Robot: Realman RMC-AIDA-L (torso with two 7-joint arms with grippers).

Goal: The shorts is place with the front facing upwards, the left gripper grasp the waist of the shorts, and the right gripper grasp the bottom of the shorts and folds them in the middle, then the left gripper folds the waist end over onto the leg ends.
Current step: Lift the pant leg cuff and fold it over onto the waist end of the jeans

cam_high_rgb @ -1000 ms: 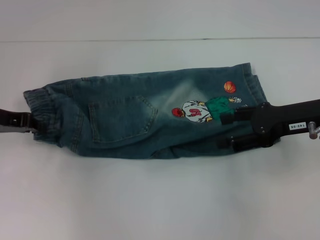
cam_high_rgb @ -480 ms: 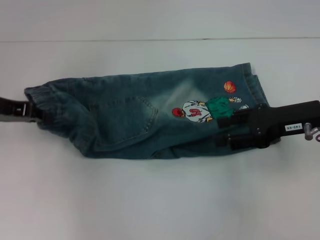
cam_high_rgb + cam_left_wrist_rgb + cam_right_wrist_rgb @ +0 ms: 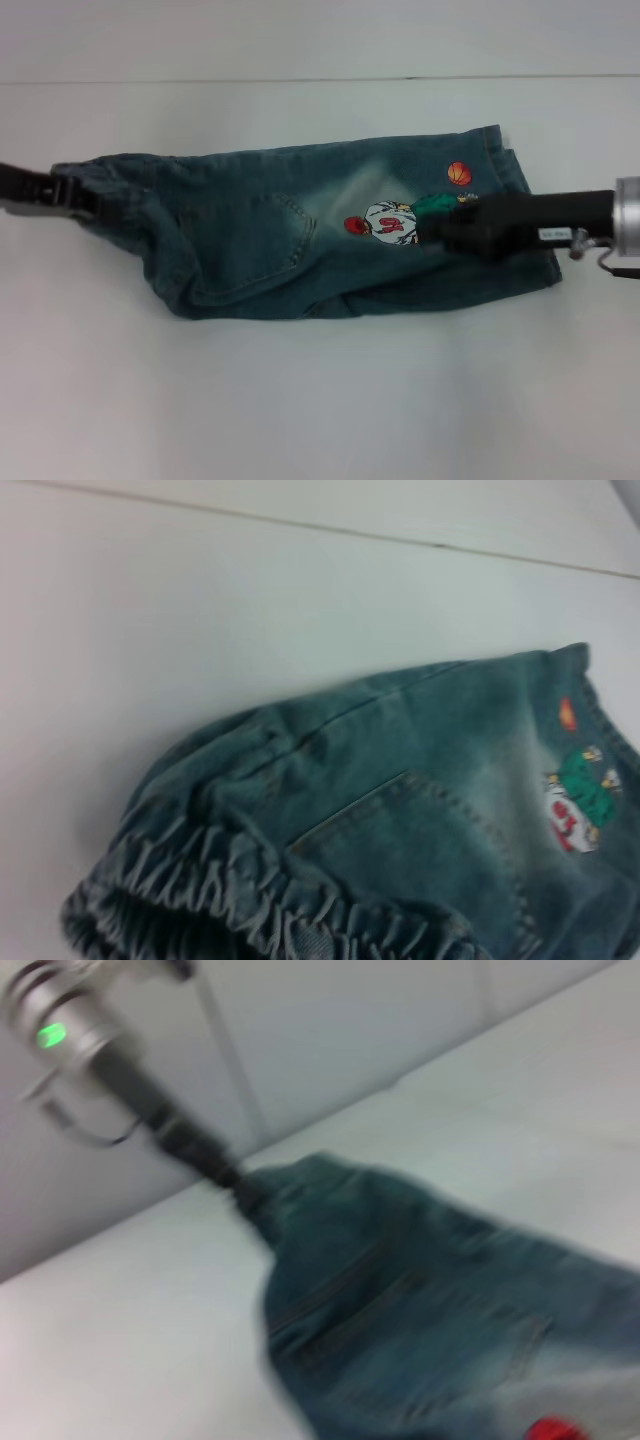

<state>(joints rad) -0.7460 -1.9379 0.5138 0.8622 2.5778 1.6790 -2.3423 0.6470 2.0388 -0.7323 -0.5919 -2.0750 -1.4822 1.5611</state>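
The blue-green denim shorts [image 3: 260, 230] lie lengthwise across the white table, pocket and embroidered basketball player [image 3: 385, 225] facing up. My left gripper [image 3: 85, 198] is shut on the waist end [image 3: 120, 180] at the far left and holds it raised off the table. The right wrist view shows the same grip, with the left gripper [image 3: 238, 1188] pinching the bunched waist of the shorts [image 3: 420, 1310]. In the left wrist view the gathered elastic band [image 3: 250, 900] fills the near edge. My right gripper [image 3: 440, 232] lies over the leg ends [image 3: 515, 170], next to the embroidered figure and below the orange basketball patch [image 3: 459, 173].
The white table [image 3: 320, 400] spreads around the shorts on all sides. A seam or back edge [image 3: 300, 80] runs across the far side. The left arm's silver wrist with a green light [image 3: 60, 1030] shows in the right wrist view.
The left gripper has lifted the waist end and carried it a little away from me, folding the cloth. The right arm has moved a little to the left, and its silver wrist now shows.
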